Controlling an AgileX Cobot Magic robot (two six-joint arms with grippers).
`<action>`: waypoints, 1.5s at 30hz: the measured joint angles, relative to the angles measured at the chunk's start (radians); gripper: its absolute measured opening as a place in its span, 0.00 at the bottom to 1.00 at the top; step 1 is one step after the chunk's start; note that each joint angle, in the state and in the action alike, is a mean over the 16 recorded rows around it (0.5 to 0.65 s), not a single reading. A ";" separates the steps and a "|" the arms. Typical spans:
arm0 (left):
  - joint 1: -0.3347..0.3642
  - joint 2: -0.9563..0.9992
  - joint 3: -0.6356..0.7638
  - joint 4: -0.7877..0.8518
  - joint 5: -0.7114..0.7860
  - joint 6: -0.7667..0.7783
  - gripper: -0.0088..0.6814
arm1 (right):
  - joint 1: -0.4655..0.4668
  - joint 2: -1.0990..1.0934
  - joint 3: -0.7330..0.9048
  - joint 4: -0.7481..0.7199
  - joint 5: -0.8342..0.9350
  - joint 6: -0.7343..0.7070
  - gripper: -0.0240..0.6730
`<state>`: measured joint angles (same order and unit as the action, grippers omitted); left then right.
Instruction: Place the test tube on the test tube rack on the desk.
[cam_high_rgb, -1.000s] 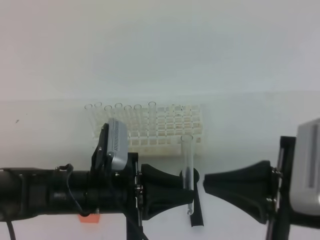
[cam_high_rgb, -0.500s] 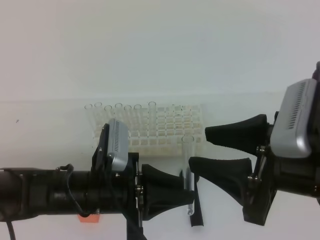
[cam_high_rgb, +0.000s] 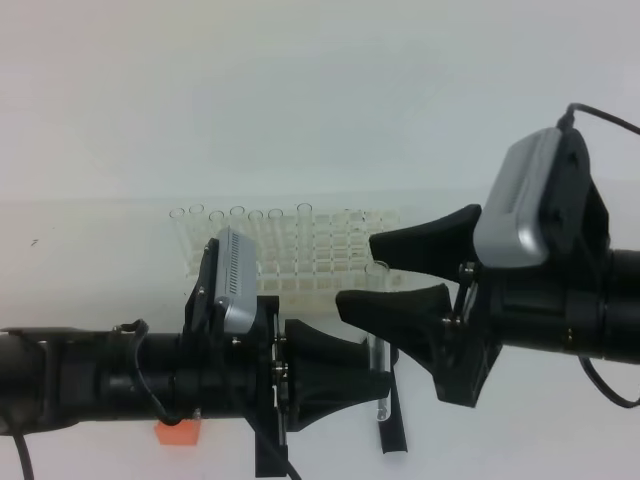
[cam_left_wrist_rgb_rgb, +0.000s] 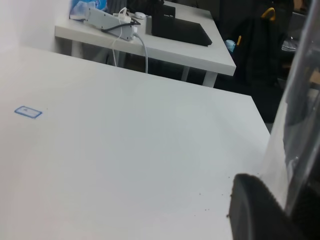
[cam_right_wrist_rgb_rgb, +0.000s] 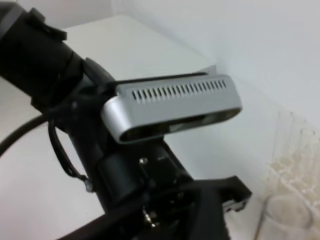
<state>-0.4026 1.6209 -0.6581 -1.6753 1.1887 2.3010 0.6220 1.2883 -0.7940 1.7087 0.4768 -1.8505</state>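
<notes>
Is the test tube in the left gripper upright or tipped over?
Upright. In the high view the test tube stands vertical, rim up, its lower part clamped in the left gripper.

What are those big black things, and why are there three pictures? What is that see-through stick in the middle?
The black things are two robot arms, each ending in a pincer called a gripper. One picture looks down from above; the other two come from small grey cameras riding on each arm's wrist.

From above, the left gripper pinches a thin clear glass test tube, holding it upright. The right gripper has its jaws wide open around the top of that tube, holding nothing yet.

Behind them, on the plain white desk, stands a white plastic test tube rack full of small square holes, with more clear tubes standing in its back row. A black stick lies under the tube, and a small orange block peeks out below the left arm.
</notes>
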 joint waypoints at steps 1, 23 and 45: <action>0.000 0.000 0.000 0.000 0.000 0.000 0.17 | 0.000 0.007 -0.006 0.000 0.004 0.000 0.72; -0.002 0.000 0.000 0.000 0.008 -0.013 0.17 | 0.000 0.055 -0.033 0.001 0.068 -0.005 0.21; -0.002 -0.001 0.000 0.000 0.007 -0.416 0.64 | 0.000 0.051 -0.033 0.007 0.063 -0.058 0.21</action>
<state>-0.4050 1.6196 -0.6584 -1.6753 1.1956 1.8850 0.6220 1.3390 -0.8268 1.7161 0.5402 -1.9085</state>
